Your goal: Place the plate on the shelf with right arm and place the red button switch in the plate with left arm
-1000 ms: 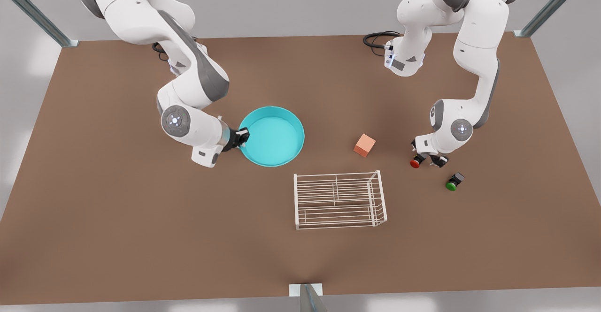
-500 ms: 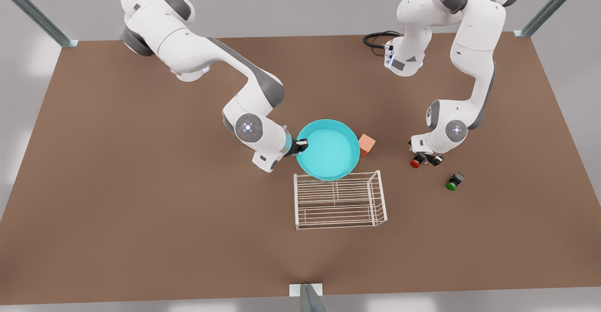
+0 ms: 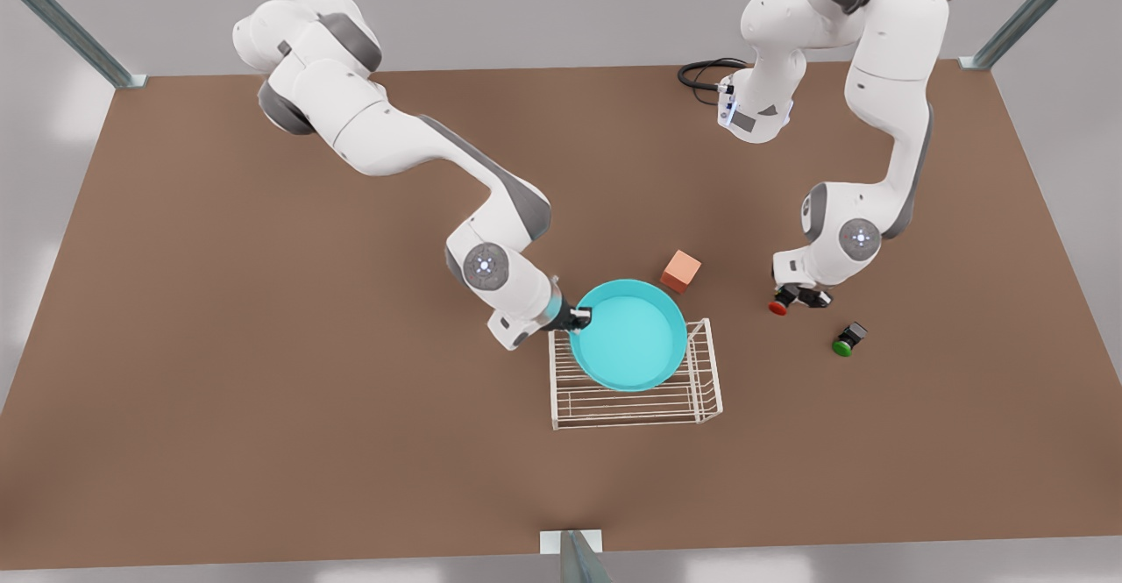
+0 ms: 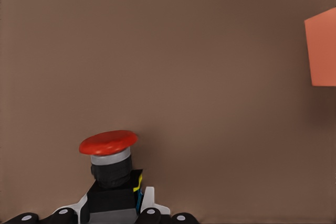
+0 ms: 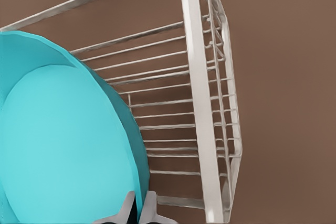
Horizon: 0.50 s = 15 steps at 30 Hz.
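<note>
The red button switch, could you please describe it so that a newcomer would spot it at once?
Find the arm on the front view's right over the brown table: the left gripper is shut on the red button switch. It has a round red cap on a black body, unlike the green-capped button nearby and the orange cube.

An orange cube (image 3: 681, 270) is seen resting on the brown desk (image 3: 263, 373), in the right half of the front view, well clear of every edge. A green-capped button (image 3: 847, 340) on a black body lies tipped over nearer the desk's right edge. A black cable (image 3: 701, 73) is coiled at the far edge.
</note>
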### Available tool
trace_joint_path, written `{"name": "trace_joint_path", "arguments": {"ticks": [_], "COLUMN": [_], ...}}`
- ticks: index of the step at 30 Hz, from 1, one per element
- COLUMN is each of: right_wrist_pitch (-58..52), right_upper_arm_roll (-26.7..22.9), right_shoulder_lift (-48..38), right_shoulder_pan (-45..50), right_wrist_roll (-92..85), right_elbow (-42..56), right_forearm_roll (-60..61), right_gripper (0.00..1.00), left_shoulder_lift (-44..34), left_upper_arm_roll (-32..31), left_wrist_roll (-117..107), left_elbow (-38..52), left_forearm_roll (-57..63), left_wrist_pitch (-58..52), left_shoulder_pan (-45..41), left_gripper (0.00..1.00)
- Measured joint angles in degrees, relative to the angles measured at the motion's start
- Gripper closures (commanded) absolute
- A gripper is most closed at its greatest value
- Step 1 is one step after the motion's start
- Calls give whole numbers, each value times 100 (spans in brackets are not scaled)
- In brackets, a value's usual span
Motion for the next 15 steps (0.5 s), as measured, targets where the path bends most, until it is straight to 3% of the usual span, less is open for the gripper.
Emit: {"name": "trace_joint_path", "arguments": {"ticks": [5, 6, 12, 15], "right_wrist_pitch": [416, 465, 620, 41], "right_upper_arm_roll": [-115, -122, -134, -132], "right_shoulder_lift": [38, 39, -28, -1042], "right_shoulder_pan": [45, 44, 29, -154], "right_wrist_roll": [172, 204, 360, 431], "right_elbow": [6, 7, -2, -3], "right_forearm_roll": [-3, -12, -33, -28], "right_gripper": [78, 0, 0, 0], "left_shoulder_lift": [-301, -328, -554, -620], "left_upper_arm_roll": [-1, 0, -88, -260], "left_wrist_roll": [-34, -43, -92, -160], "left_elbow": [19, 20, 514, 1013], "left_forearm_roll": [-16, -15, -121, -241], "left_wrist_pitch": [-157, -175, -566, -1048], "left_shoulder_pan": [2, 4, 13, -6], "left_gripper": [53, 54, 55, 55]}}
